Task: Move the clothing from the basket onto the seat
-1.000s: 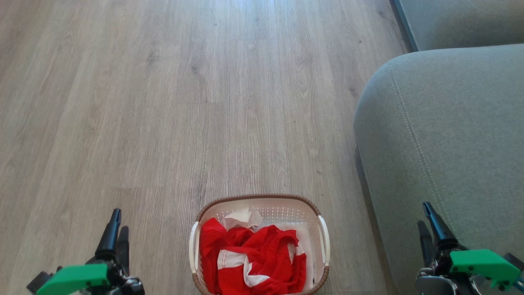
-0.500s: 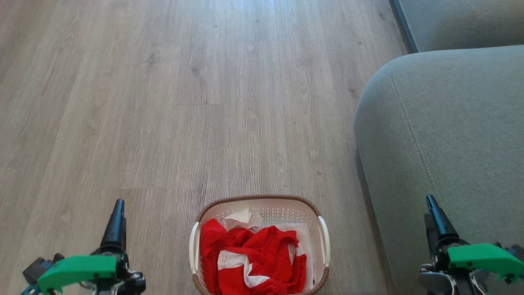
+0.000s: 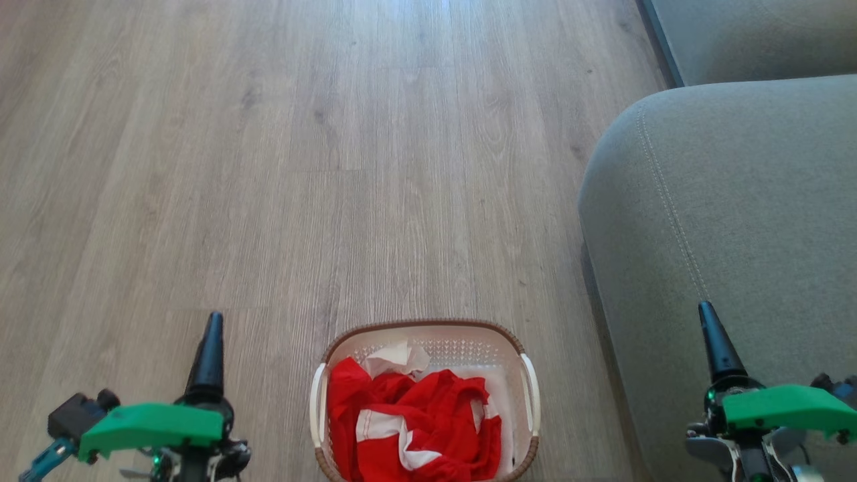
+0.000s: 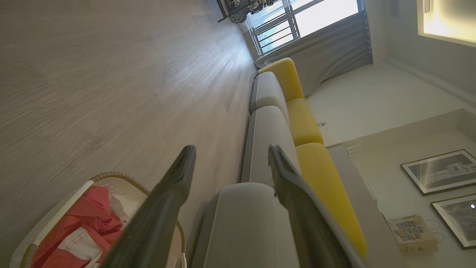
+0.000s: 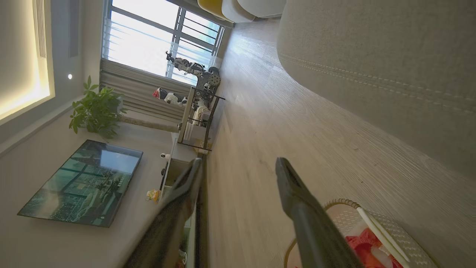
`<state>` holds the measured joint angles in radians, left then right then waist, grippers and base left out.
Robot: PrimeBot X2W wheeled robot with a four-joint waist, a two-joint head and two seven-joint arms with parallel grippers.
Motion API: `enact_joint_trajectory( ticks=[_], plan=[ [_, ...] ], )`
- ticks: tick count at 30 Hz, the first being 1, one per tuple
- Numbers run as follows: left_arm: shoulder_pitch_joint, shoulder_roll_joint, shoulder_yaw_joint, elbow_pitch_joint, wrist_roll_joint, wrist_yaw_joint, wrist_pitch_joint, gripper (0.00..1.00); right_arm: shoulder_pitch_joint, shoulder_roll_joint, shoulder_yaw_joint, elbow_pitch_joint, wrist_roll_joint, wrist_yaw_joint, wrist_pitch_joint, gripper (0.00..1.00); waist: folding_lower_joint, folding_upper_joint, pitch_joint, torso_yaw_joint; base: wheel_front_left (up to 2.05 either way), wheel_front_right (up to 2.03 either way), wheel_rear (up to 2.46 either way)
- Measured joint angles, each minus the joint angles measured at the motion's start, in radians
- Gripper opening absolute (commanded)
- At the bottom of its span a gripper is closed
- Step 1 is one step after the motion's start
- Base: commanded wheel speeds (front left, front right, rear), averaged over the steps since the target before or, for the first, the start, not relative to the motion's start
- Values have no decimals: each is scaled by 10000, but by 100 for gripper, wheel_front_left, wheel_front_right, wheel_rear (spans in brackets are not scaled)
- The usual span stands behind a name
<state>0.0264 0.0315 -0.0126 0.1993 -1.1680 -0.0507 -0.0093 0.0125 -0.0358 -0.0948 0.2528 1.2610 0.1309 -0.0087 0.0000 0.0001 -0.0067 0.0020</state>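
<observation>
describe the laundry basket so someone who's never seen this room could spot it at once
Find the large grey-green sofa on the right of the head view; on the wooden floor just left of it, near the bottom edge, stands the laundry basket. It is small, oval, cream perforated plastic with a brown woven-look rim and white side handles, holding bright red clothing.

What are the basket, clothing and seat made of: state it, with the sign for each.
The basket looks like matte cream plastic: punched holes, brown woven-look rim. The clothing: soft red fabric, crumpled folds. The seat: grey-green textile upholstery, stitched seam.
</observation>
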Motion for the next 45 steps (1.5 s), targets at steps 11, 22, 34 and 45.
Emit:
enact_joint_trajectory(
  ticks=[11, 22, 34, 45],
  plan=[
    [28, 2, -211, -328, 1707, 263, -291, 100, 3, 0, 165, -362, -1476, 0, -278, 100, 0, 0, -5, 11, 0, 0, 0],
    [292, 25, -493, -650, 3419, 558, -570, 100, 11, 0, 382, -560, -2955, 0, -593, 100, 0, 0, -21, 17, 0, 0, 0],
    [423, 186, -846, -965, 5001, 961, -951, 100, 18, -2, 604, -662, -4458, 0, -899, 100, 0, 0, -35, 25, 0, 0, 0],
    [447, 255, -1154, -1014, 6284, 1193, -1250, 100, 18, -2, 719, -755, -5705, 0, -1220, 100, 0, 0, -52, 49, 0, 0, 0]
  ],
)
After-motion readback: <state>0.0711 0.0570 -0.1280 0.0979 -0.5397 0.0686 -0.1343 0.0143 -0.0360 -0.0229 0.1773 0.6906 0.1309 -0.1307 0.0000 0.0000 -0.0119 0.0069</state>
